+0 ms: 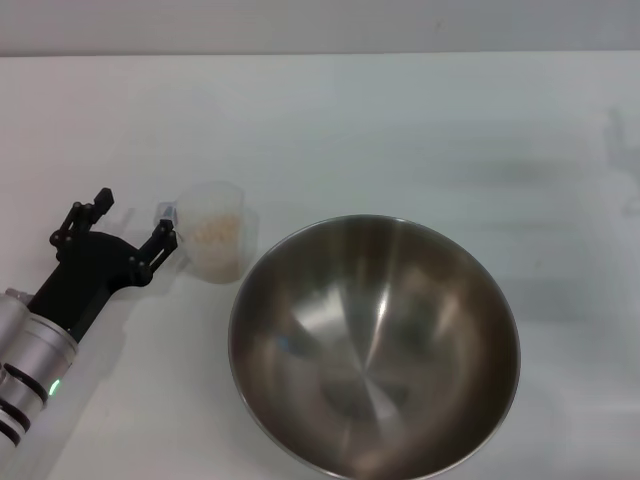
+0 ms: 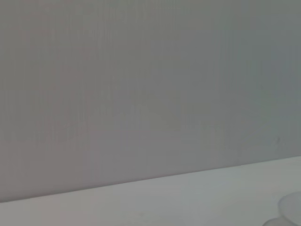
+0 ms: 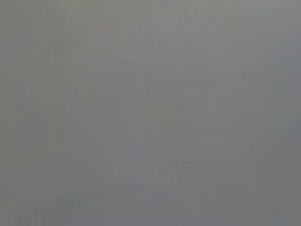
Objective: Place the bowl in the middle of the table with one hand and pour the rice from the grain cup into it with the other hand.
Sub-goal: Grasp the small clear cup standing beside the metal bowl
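The steel bowl [image 1: 375, 345] stands on the white table [image 1: 400, 130], toward the near edge and slightly right of centre, and nothing is in it. Just left of its rim is the clear grain cup [image 1: 215, 240], upright, with beige rice [image 1: 213, 233] inside. My left gripper [image 1: 135, 212] is open at the cup's left side. One fingertip [image 1: 165, 236] is right at the cup's small handle [image 1: 166, 212], and nothing lies between the fingers. A sliver of the cup's rim [image 2: 291, 209] shows in the left wrist view. The right gripper is out of view.
The table's far edge meets a plain grey wall [image 1: 320, 25]. Bare white tabletop stretches behind and to the right of the bowl. The right wrist view shows only flat grey.
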